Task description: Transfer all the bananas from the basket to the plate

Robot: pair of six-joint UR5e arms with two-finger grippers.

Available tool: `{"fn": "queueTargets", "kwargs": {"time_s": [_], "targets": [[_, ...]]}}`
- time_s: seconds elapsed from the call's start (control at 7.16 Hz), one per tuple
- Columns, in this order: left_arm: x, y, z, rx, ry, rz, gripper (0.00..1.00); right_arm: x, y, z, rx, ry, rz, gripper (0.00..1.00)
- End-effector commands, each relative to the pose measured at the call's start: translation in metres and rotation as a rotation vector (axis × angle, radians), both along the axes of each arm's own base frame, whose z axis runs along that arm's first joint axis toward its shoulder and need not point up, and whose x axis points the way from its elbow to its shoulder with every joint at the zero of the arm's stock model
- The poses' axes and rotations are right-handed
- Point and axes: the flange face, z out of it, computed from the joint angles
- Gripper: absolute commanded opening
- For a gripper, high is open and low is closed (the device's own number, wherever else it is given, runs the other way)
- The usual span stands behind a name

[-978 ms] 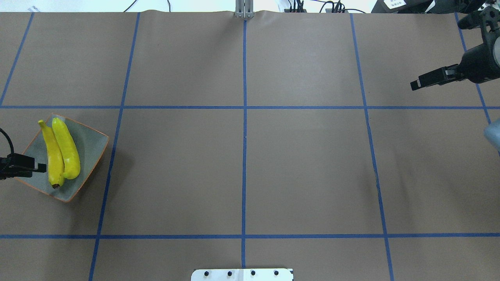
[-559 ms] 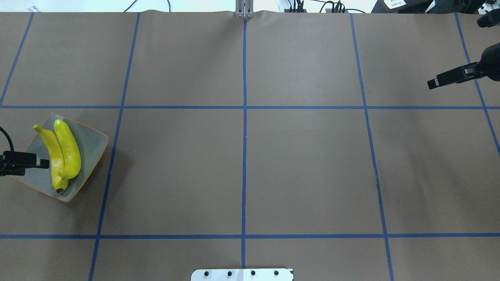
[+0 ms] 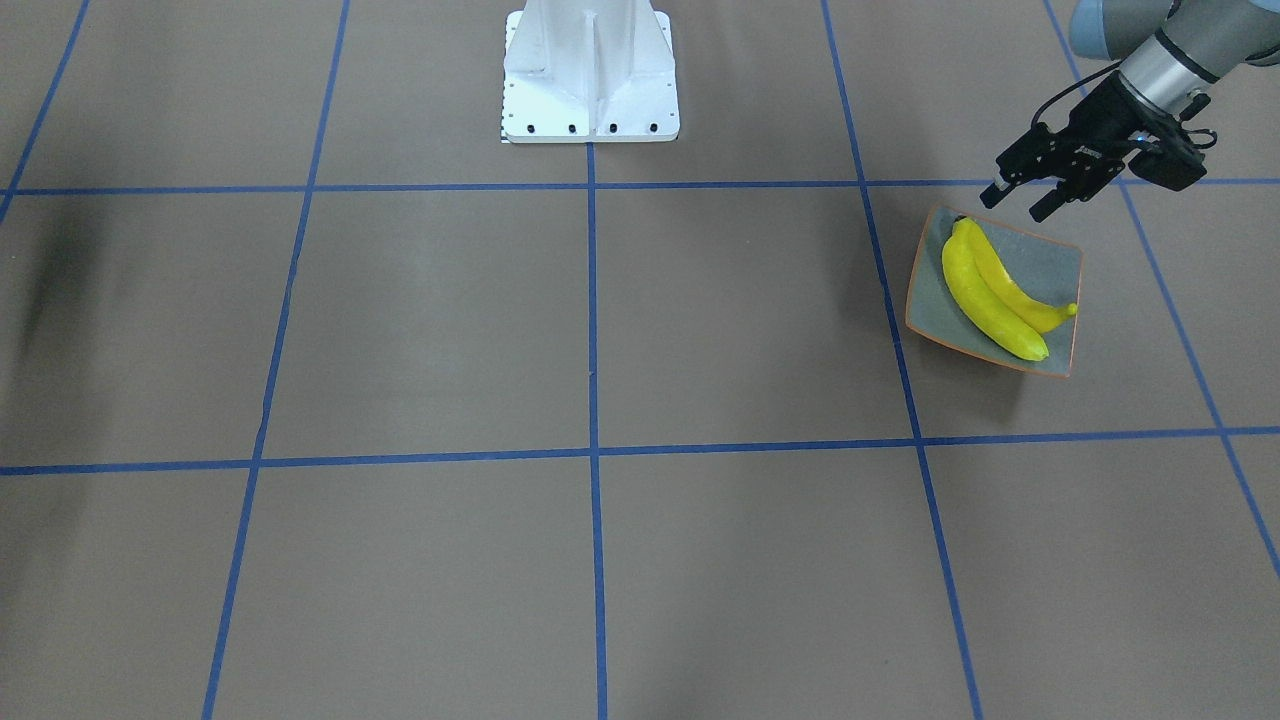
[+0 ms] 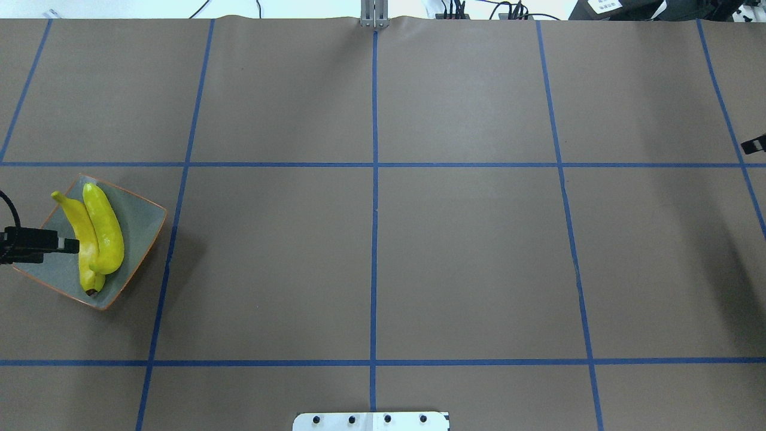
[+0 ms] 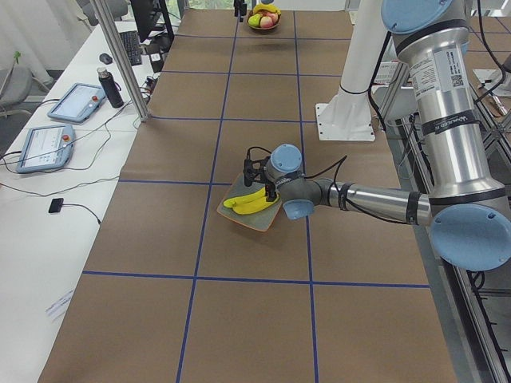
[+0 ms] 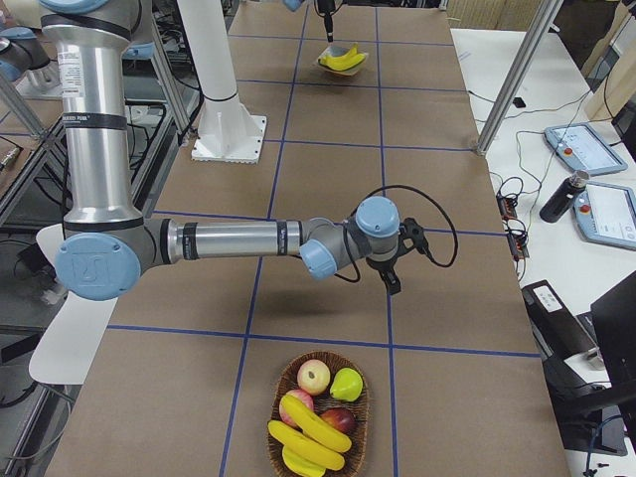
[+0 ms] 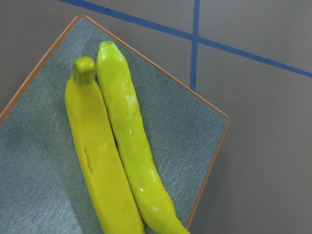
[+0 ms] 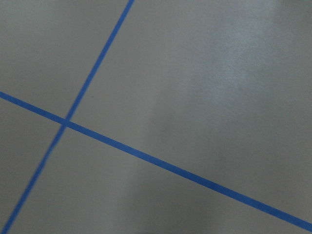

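Note:
Two yellow bananas (image 4: 105,230) (image 4: 83,236) lie side by side on the grey-green plate (image 4: 140,221) with its orange rim, at the table's left; the left wrist view shows them close up (image 7: 134,156) (image 7: 97,165). My left gripper (image 3: 1015,205) is open and empty, hovering at the plate's edge beside the bananas. The basket (image 6: 364,417) at the table's right end holds two more bananas (image 6: 310,427). My right gripper (image 6: 393,281) hangs above the table short of the basket. Only its tip (image 4: 754,145) shows in the overhead view, but it is open.
The basket also holds an apple (image 6: 314,377), a green pear (image 6: 346,384) and other fruit. The white robot base (image 3: 590,75) stands at the table's near middle. Tablets and a bottle (image 6: 559,196) sit on the side bench.
My right gripper has moved right, almost out of the overhead view. The left banana has settled lower on the plate. My left gripper has risen slightly.

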Motion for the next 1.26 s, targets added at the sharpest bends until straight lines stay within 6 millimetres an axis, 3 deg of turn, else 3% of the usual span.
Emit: {"fn": "queueTargets", "kwargs": {"time_s": [0.0, 0.14, 0.56, 0.98, 1.12], "targets": [[0.000, -0.001, -0.006, 0.012, 0.008, -0.003, 1.00, 0.086, 0.037, 0.083, 0.037, 0.079, -0.002, 1.00], [0.001, -0.001, -0.007, 0.018, 0.013, -0.001, 1.00, 0.108, 0.056, 0.107, 0.051, 0.190, 0.004, 1.00], [0.002, -0.002, -0.008, 0.023, 0.011, -0.009, 1.00, 0.126, 0.115, 0.179, -0.079, 0.313, 0.020, 1.00], [0.004, -0.005, -0.011, 0.031, 0.016, -0.014, 1.00, 0.130, 0.144, 0.196, -0.226, 0.281, 0.156, 0.99], [0.004, -0.005, -0.012, 0.034, 0.016, -0.013, 1.00, 0.130, 0.141, 0.192, -0.253, 0.261, 0.241, 0.97]]}}
